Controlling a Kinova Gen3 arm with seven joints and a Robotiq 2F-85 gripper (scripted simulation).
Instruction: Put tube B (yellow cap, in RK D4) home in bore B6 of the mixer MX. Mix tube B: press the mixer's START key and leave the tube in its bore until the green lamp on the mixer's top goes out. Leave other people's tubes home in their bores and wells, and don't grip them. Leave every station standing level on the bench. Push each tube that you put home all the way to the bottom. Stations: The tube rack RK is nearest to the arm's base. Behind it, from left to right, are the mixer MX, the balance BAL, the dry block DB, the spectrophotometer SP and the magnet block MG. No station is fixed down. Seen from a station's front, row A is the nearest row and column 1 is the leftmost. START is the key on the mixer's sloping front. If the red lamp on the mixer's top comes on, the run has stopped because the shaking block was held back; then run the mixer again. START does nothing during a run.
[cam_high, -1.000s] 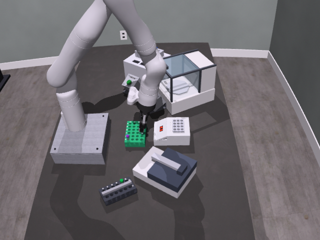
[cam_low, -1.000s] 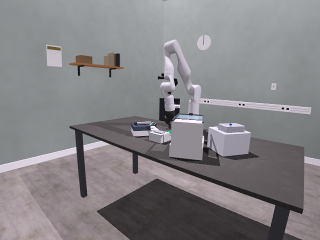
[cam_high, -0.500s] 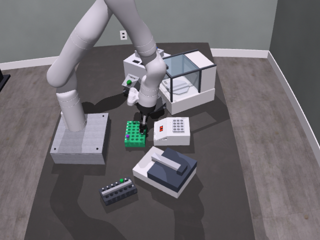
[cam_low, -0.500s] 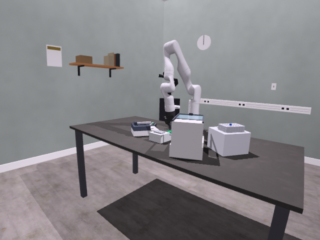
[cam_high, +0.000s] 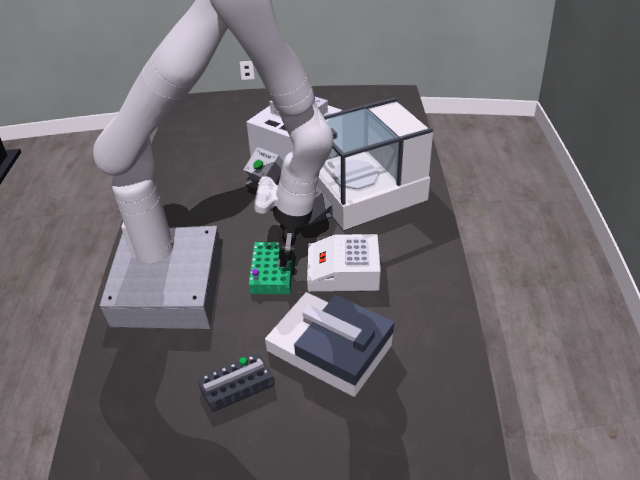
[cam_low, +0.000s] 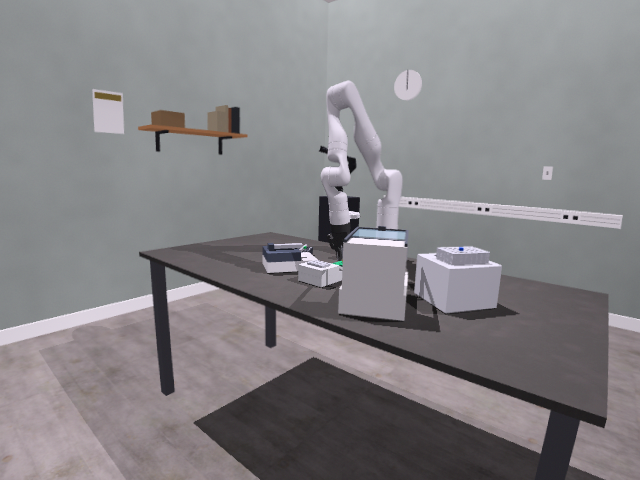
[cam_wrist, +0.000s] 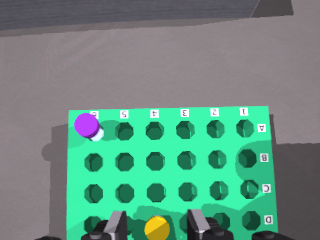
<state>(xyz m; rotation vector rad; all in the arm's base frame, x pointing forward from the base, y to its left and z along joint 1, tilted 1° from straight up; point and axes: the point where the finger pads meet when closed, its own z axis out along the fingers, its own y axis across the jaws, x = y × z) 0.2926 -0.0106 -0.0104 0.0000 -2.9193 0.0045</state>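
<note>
Tube B's yellow cap (cam_wrist: 157, 228) stands in well D4 of the green rack RK (cam_wrist: 170, 170), at the bottom edge of the wrist view. My gripper (cam_wrist: 157, 221) is low over the rack (cam_high: 270, 268) with one finger on each side of the cap. Gaps show on both sides, so the fingers are partly open and not touching it. In the top view the gripper (cam_high: 285, 258) hides the tube. The mixer MX (cam_high: 279, 129) stands behind the arm, with its green START key (cam_high: 257, 164) on the sloping front. Its top block (cam_low: 461, 254) holds a blue-capped tube (cam_low: 461, 249).
A purple-capped tube (cam_wrist: 86, 125) stands in rack well A6. The dry block (cam_high: 343, 260) is close beside the rack, and the balance (cam_high: 377, 160) is behind it. The spectrophotometer (cam_high: 330, 341) and the magnet block (cam_high: 235, 382), which holds a green-capped tube (cam_high: 242, 360), are nearer the camera.
</note>
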